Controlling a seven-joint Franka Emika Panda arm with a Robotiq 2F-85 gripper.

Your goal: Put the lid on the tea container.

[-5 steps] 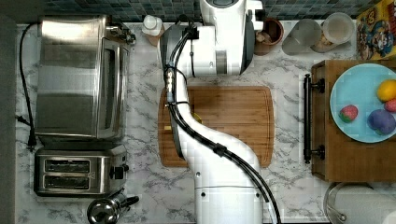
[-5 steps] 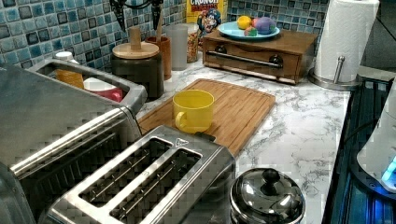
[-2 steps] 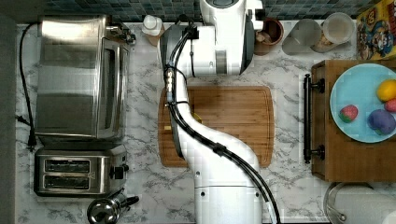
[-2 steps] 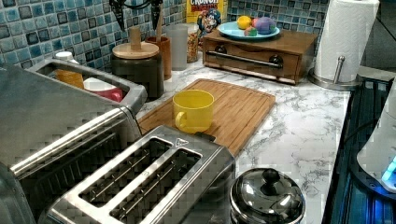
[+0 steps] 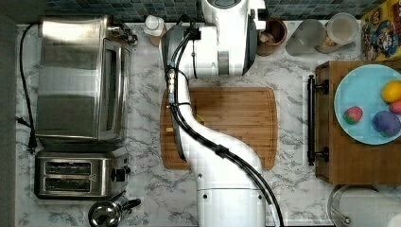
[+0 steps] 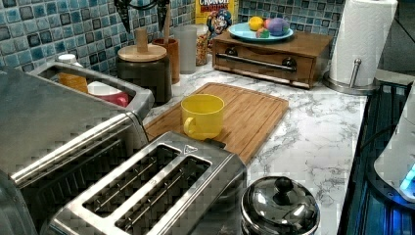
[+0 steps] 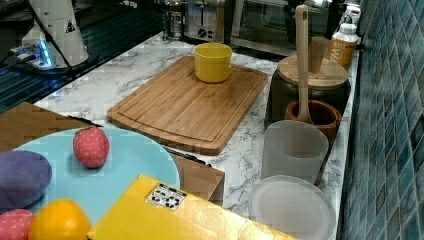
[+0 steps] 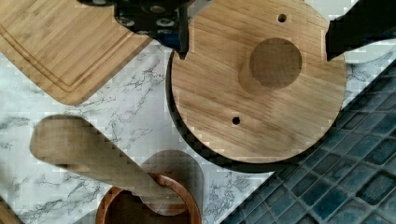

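Note:
The tea container (image 6: 145, 78) is a round dark canister by the tiled wall. A round wooden lid (image 6: 142, 52) with a knob (image 8: 275, 63) lies flat on its top. In the wrist view the lid (image 8: 261, 88) covers the opening and the container's dark rim (image 8: 224, 163) shows past the lid's edge. My gripper (image 6: 142, 10) hangs above the knob, open, with one dark finger (image 8: 154, 18) on each side and nothing between them. The right view has the lidded container (image 7: 280, 97) behind the brown cup. My arm (image 5: 227, 38) covers it in the top view.
A brown wooden cup (image 8: 149, 205) with a wooden spoon (image 7: 301, 60) stands right beside the container. Frosted jars (image 7: 292, 150) are further along the wall. A yellow mug (image 6: 202, 116) sits on the cutting board (image 6: 254, 107). The toaster oven (image 5: 80, 80) and a bottle (image 7: 342, 45) flank the other side.

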